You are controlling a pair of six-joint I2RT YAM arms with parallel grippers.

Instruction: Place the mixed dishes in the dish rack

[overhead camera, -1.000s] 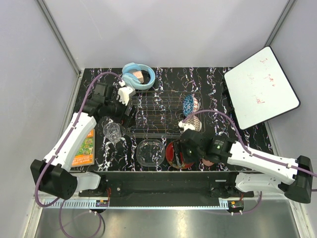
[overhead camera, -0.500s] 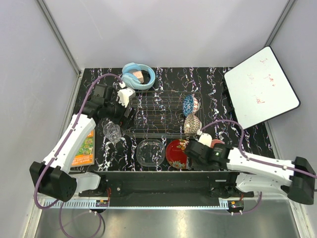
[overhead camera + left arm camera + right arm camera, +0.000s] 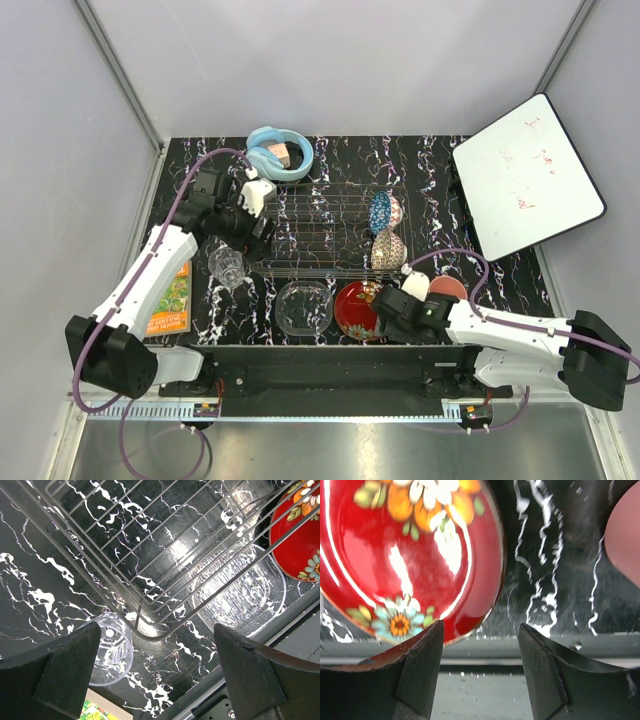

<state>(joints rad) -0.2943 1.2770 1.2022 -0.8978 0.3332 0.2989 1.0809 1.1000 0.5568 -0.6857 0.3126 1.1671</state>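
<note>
So we had right gripper [image 3: 479, 630] parted, empty, low at red floral plate [image 3: 410, 555] rim, outside dish rack [image 3: 320, 212], likely for edge pick; left gripper [image 3: 156, 640] wide open, empty, over rack corner.

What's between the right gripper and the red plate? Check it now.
Nothing visible. The right gripper is open right at the edge of the red plate. The pink cup sits off to one side, out of the way.
</note>
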